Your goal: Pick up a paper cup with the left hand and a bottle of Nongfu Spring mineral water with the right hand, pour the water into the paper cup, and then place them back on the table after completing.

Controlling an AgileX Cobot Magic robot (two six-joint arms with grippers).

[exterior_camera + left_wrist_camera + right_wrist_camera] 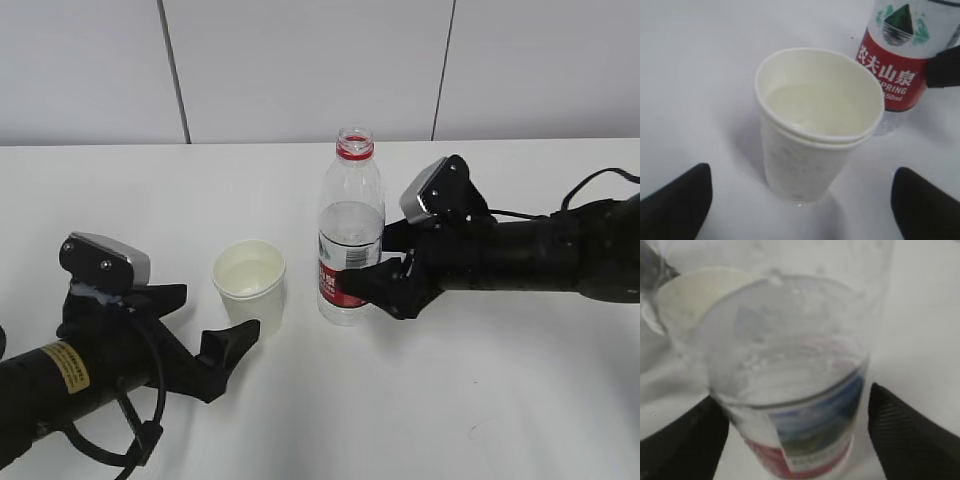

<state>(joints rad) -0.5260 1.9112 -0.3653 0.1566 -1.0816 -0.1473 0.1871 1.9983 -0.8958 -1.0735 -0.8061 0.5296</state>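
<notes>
A white paper cup stands upright on the white table and holds some water. The left hand lies low just in front of it, open; in the left wrist view its fingers stand wide of the cup, not touching. The uncapped Nongfu Spring bottle, partly full of water, stands upright right of the cup. The right hand is around its red label. In the right wrist view the right finger stands a little clear of the bottle.
A grey-white panelled wall runs along the table's far edge. The right arm lies across the right side of the table and the left arm across the front left corner. Cup and bottle stand close together.
</notes>
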